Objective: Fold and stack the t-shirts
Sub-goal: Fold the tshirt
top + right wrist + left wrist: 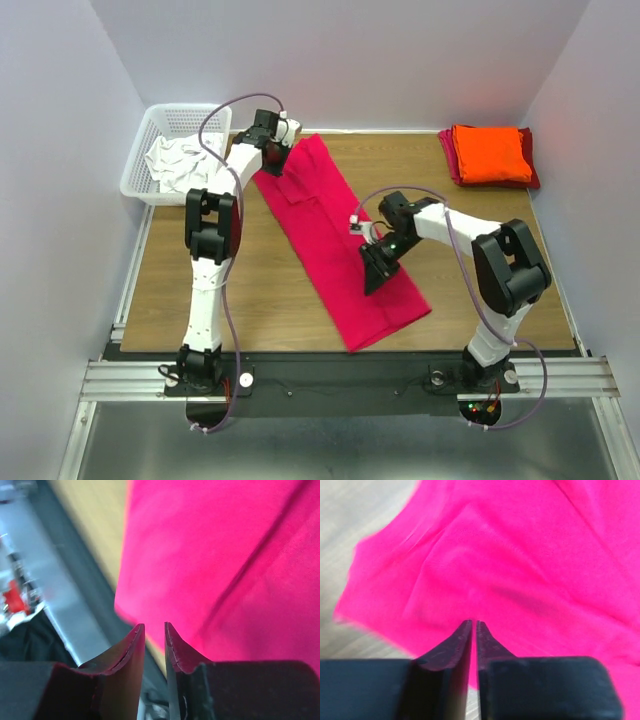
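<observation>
Left fingers (452,647): almost pressed together, only a hairline slit between them. We cannot tell whether a thin fold of cloth is nipped in it. Just beyond the tips lies the pinkish-red t-shirt (520,555), with its rumpled edge off to the left of them and bare worktop (235,290) past that.

Right fingers (125,652): slightly spread, and we see nothing between them. The same shirt fills the view ahead and to the right of the tips. Its edge runs just ahead of the tips, with worktop to their left.

From above, the shirt is a long narrow band, with the left fingers at its far end and the right fingers on its near half.

Our judgement is that the lengthwise folds are done and the crosswise fold is in hand. The next move calls for a firm pinch through all layers at one end. That end must then be carried over the other with the edges square.

Well beyond and to the right of the right fingers, the orange t-shirt (490,152) lies folded on the darker red t-shirt (448,160), where this shirt belongs next. Out to the left of the left fingers, a basket (138,170) holds white cloth (178,158).

Hard to make out:
- Both wrist views are blurred.
- The finger bodies hide the cloth directly under them.
- The layers and sleeves of the band do not show.
- The darker red shirt shows only at its rim.
</observation>
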`<action>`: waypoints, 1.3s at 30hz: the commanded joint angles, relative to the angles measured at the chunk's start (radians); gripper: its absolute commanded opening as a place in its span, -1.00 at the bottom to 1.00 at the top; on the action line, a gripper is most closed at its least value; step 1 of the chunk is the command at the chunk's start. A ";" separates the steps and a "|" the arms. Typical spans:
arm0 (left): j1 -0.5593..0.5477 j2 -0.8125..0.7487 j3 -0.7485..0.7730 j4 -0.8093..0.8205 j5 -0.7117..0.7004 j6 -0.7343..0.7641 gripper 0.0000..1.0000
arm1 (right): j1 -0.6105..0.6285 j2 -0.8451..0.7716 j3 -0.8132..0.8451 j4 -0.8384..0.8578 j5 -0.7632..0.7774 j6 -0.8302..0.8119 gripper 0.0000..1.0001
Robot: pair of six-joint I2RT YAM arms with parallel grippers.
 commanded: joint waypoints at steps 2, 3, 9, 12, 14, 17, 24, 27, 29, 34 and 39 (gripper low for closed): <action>0.006 -0.254 -0.107 0.138 0.092 -0.059 -0.51 | -0.019 -0.084 0.163 -0.060 -0.067 -0.011 -0.42; 0.007 -0.318 -0.207 0.155 0.102 -0.068 -0.50 | -0.025 -0.088 0.165 -0.054 -0.042 -0.022 -0.39; 0.004 -0.410 -0.451 0.191 0.157 -0.124 -0.49 | -0.028 -0.055 0.056 0.086 0.067 -0.013 -0.39; 0.006 -0.385 -0.485 0.191 0.155 -0.131 -0.50 | -0.028 -0.018 0.016 0.137 0.070 0.005 -0.41; 0.004 -0.364 -0.485 0.191 0.175 -0.131 -0.51 | -0.026 -0.006 -0.022 0.184 0.057 0.034 -0.42; 0.004 -0.305 -0.447 0.177 0.194 -0.131 -0.51 | -0.014 0.005 -0.076 0.232 0.025 0.082 -0.42; -0.006 -0.140 -0.298 0.105 0.255 -0.114 -0.60 | 0.110 0.048 -0.168 0.380 -0.051 0.226 -0.44; -0.034 -0.103 -0.254 0.094 0.275 -0.098 -0.61 | 0.187 0.077 -0.156 0.393 -0.094 0.260 -0.37; -0.051 -0.084 -0.217 0.072 0.278 -0.087 -0.62 | 0.214 0.094 -0.136 0.393 -0.152 0.286 -0.31; -0.059 -0.118 -0.185 0.083 0.289 -0.076 -0.60 | 0.169 0.036 -0.029 0.368 -0.210 0.301 -0.17; -0.043 -0.274 -0.273 0.123 0.307 -0.056 -0.46 | 0.014 -0.009 0.181 0.365 -0.190 0.315 -0.11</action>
